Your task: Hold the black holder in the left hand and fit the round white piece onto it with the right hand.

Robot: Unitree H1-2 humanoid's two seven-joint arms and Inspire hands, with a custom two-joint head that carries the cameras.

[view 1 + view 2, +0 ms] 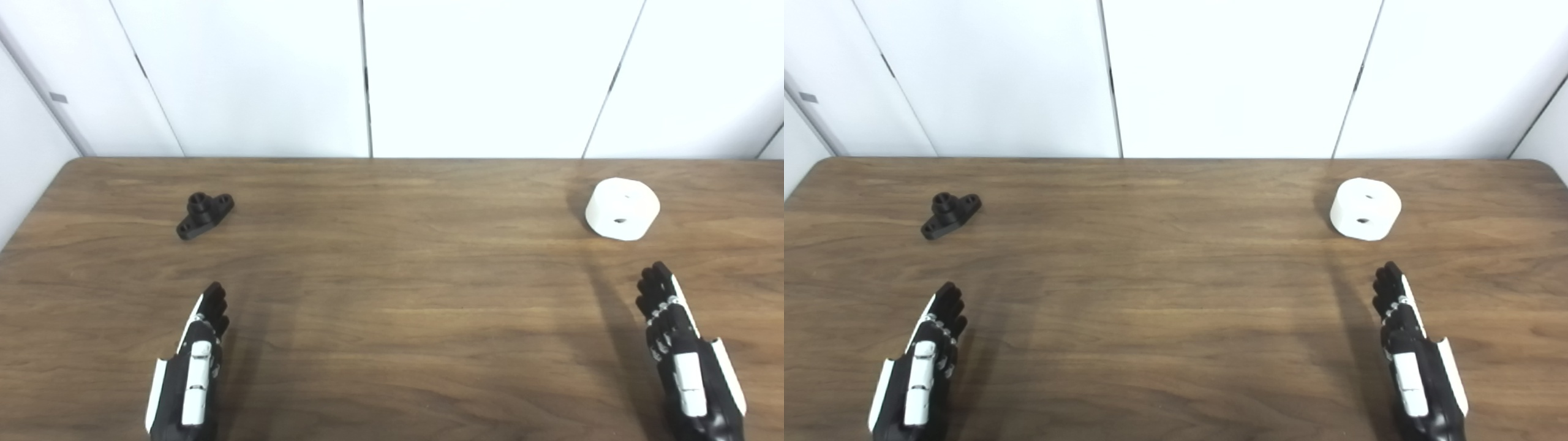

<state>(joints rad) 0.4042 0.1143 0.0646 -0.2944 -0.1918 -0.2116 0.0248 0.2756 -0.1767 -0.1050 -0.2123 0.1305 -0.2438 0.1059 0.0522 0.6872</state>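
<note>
Both sets of fingers are stretched straight and held together, gripping nothing: the left hand (191,361) and the right hand (680,349) hover edge-on over the near part of the counter (392,294), each roughly in line with its own part, which reads as a ready stance before any reach. The black holder (204,215) lies flat well ahead of the left hand, its short collar pointing up. The round white piece (622,208) sits far off to the right, just ahead of the right hand, two small holes showing in its face. Nothing stands between either hand and its target; only bare wood and white wall panels (490,73) behind.
</note>
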